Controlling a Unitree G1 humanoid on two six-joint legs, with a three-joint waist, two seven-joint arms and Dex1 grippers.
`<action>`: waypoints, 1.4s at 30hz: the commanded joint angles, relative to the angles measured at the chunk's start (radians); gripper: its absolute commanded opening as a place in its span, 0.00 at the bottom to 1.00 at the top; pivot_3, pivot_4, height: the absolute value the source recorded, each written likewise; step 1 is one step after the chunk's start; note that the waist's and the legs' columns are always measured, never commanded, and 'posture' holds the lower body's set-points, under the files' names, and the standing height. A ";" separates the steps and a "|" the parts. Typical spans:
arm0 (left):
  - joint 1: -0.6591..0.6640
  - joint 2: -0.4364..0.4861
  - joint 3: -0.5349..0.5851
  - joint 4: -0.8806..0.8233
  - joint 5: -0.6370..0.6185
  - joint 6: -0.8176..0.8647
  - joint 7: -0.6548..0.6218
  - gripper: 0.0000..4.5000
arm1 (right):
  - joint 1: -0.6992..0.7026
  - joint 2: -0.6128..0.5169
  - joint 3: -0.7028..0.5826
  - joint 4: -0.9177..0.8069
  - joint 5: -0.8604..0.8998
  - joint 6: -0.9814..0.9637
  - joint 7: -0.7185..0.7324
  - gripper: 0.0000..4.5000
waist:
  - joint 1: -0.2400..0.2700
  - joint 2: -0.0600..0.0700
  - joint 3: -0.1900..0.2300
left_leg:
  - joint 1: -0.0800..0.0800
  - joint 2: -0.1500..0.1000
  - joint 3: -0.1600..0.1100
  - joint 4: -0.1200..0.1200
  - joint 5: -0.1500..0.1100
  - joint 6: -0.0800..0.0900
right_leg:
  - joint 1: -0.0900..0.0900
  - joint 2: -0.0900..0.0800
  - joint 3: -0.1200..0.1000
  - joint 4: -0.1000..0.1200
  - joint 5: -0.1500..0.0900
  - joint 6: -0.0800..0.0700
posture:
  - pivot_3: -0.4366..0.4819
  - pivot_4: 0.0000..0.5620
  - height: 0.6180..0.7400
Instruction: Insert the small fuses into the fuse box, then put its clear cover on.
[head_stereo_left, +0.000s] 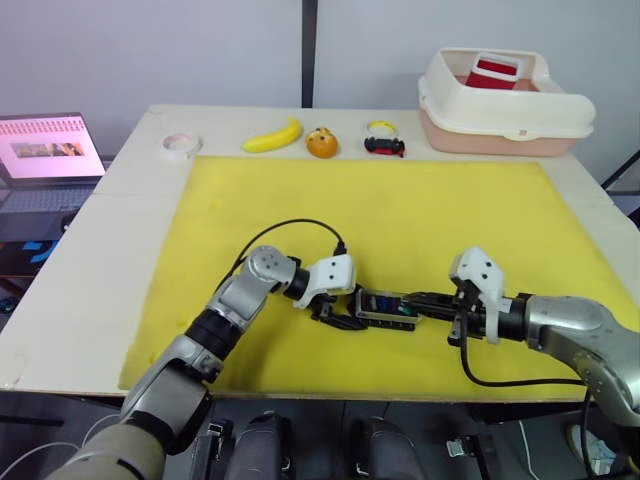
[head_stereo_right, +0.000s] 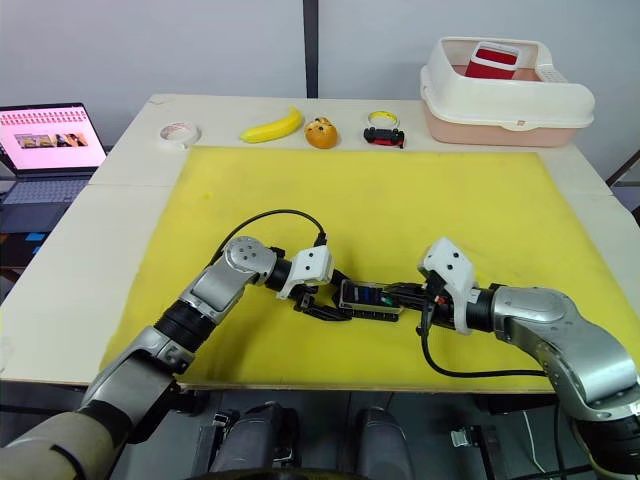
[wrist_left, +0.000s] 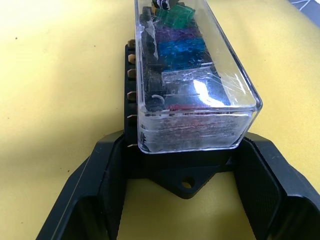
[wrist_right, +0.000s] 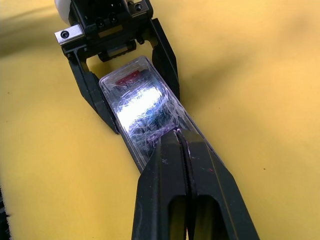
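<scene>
— What is the left gripper (head_stereo_left: 338, 312) doing, left of centre low in the frame?

— Its fingers (wrist_left: 95, 190) are spread wide, flanking the near end of the fuse box (wrist_left: 131, 107) on the yellow mat (head_stereo_left: 400, 215).

— And the clear cover (wrist_left: 200, 70)?

— It sits on the box, over the small fuses (wrist_left: 181, 47).

— The right gripper (wrist_right: 180, 134)?

— Clenched, fingertips pressed together and touching the cover's top from the right.
</scene>
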 joint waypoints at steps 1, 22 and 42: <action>0.004 0.005 0.008 -0.027 -0.002 -0.013 0.001 0.56 | 0.043 -0.011 0.056 0.079 -0.057 0.089 -0.040 0.00 | 0.000 0.000 0.000 | 0.000 0.000 0.000 0.000 0.000 0.000 | 0.000 0.000 0.000 0.000 0.000 0.000 | 0.48 0.27 1.00; 0.041 0.058 0.011 -0.066 -0.011 0.001 -0.003 0.56 | 0.230 -0.281 -0.563 -0.006 0.057 -0.079 0.474 0.99 | -0.001 0.006 0.005 | -0.004 0.000 0.001 -0.002 0.000 0.001 | -0.001 0.004 0.001 0.000 0.000 0.000 | 0.48 0.27 1.00; 0.218 0.814 0.548 -0.587 -0.569 0.577 -0.304 0.99 | 0.302 -0.298 -0.762 0.063 0.029 -0.065 0.631 1.00 | 0.001 0.010 0.018 | -0.003 -0.003 0.000 -0.002 -0.001 0.000 | -0.003 -0.004 0.000 -0.004 0.000 0.000 | 0.48 0.27 1.00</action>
